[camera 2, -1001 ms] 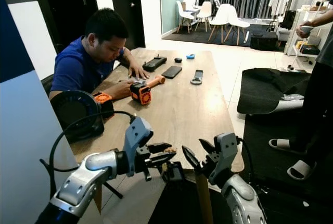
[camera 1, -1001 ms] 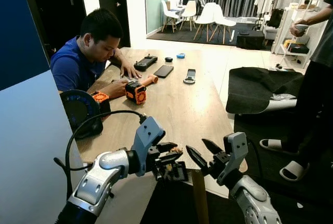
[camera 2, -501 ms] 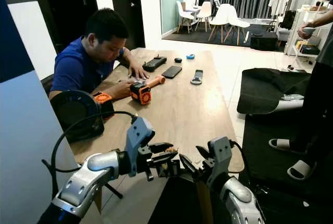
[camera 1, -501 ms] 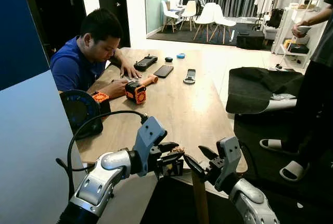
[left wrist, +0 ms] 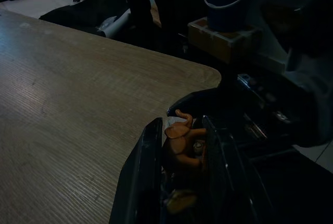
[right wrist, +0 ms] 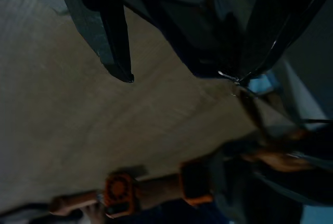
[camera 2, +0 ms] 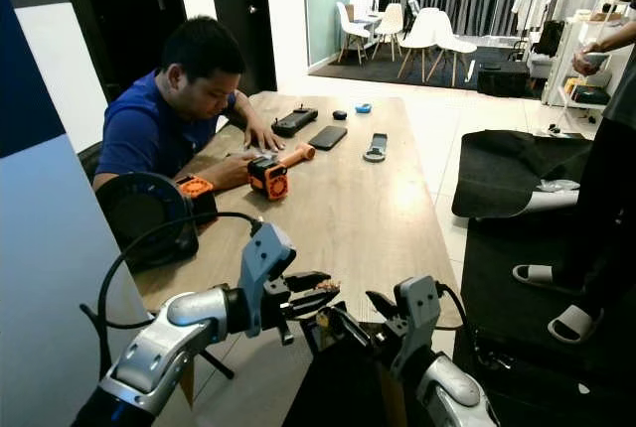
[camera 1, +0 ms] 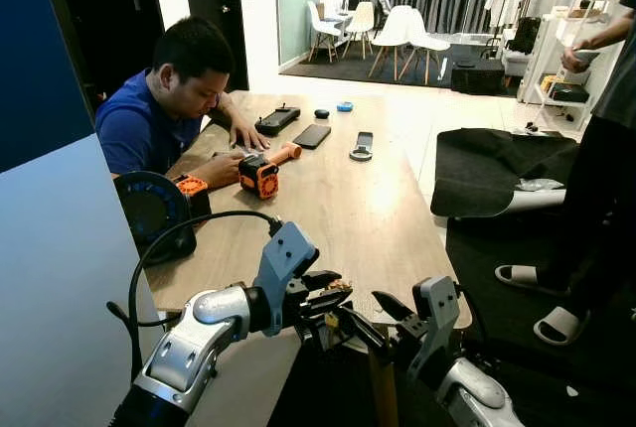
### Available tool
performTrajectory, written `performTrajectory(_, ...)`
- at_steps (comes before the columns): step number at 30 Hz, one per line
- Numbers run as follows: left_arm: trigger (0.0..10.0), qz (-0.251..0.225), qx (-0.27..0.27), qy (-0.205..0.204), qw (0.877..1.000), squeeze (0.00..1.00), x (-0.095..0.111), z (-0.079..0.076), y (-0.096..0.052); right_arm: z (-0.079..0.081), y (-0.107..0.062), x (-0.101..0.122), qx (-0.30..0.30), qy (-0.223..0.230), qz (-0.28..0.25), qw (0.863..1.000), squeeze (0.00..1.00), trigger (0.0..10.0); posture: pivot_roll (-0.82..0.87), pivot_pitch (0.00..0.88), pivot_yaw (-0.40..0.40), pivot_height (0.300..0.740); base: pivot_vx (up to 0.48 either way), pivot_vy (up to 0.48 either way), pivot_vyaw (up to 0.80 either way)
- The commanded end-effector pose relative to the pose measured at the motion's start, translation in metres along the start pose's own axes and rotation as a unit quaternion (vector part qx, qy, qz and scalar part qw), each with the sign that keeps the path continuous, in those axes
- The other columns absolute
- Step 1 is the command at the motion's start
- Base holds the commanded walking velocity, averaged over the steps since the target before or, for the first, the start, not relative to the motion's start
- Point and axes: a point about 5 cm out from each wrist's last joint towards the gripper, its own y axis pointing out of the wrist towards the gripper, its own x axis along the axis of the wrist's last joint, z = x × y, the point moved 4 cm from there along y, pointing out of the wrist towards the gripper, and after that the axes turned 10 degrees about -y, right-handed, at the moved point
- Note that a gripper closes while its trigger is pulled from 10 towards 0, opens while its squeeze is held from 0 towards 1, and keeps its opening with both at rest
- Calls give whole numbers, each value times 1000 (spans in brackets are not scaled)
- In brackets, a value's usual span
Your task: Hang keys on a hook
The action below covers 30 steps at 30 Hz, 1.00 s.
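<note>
Left eye view: at the near edge of the wooden table [camera 1: 358,209], the left gripper [camera 1: 328,293] is clamped on the keys [left wrist: 182,143], an orange charm between its fingers. Just beside it, the right gripper [camera 1: 373,316] reaches in with fingers apart. Farther along the left edge a seated person [camera 1: 164,109] handles something small and whitish beside an orange tool [camera 1: 260,176]. White chairs [camera 1: 397,30] stand across the room.
</note>
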Motion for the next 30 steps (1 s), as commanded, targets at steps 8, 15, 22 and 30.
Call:
performTrajectory(8, 10000, -1, -7, 1, 1000, 0, 1, -4, 2, 4, -3, -3, 0, 1, 7, 1000, 0, 10000, 49, 32, 22, 740, 0, 0, 0)
performTrajectory(15, 10000, -1, -8, 1, 1000, 0, 0, -4, 2, -3, -1, -2, -11, -5, 11, 1000, 0, 10000, 49, 32, 22, 740, 0, 0, 0)
performTrajectory(22, 10000, 1, -7, 2, 1000, 0, 0, -4, 2, -6, 2, -6, -2, -14, 32, 999, 0, 10000, 51, 35, 22, 740, 0, 0, 0)
performTrajectory(30, 10000, 2, -4, 2, 1000, 0, 0, -3, 2, -8, 8, -8, 14, -23, 52, 998, 0, 10000, 53, 36, 20, 740, 0, 0, 0)
